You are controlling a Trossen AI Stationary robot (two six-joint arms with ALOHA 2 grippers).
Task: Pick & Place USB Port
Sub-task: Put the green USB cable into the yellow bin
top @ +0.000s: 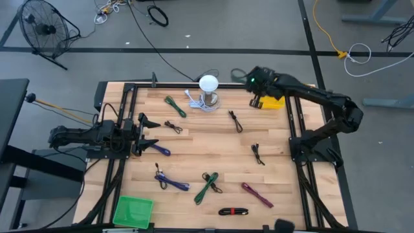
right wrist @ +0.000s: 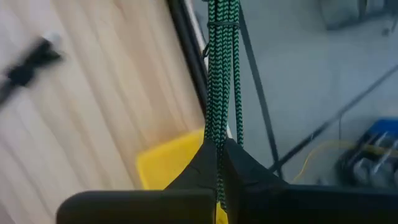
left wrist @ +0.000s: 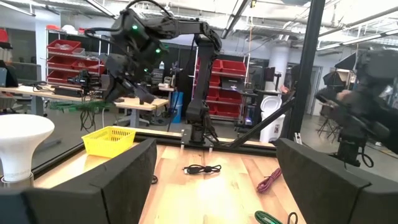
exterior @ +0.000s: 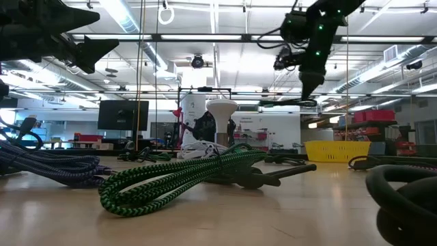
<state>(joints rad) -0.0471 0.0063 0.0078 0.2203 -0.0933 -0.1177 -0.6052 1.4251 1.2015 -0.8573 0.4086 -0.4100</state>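
Note:
My right gripper (top: 250, 79) is raised over the table's far right part, beside the yellow basket (top: 270, 101), and is shut on a green-and-black braided cable bundle (right wrist: 219, 74). In the low view that gripper (exterior: 305, 68) is high up, with the cable (exterior: 276, 103) below it. In the right wrist view the basket (right wrist: 171, 165) lies under the fingers. My left gripper (top: 147, 133) waits open above the table's left side. Several other bundled cables lie flat on the wood, among them a green one (top: 207, 186) and a purple one (top: 170, 182). My right gripper pinches the green braided cable bundle between its two fingers (right wrist: 249, 168), and several strands run out from the fingertips (right wrist: 217, 134). The cable is lifted clear of the table and extends past the fingers. Which end of the bundle it has cannot be seen.
A white bulb-shaped stand (top: 208, 89) with a white cable stands at the far middle. A green bin (top: 133, 210) sits at the near left corner. Black cables (top: 236, 121) (top: 257, 154), a maroon one (top: 257, 193) and a black-red one (top: 233, 211) are scattered. Dark frame rails (top: 294, 123) run along the sides.

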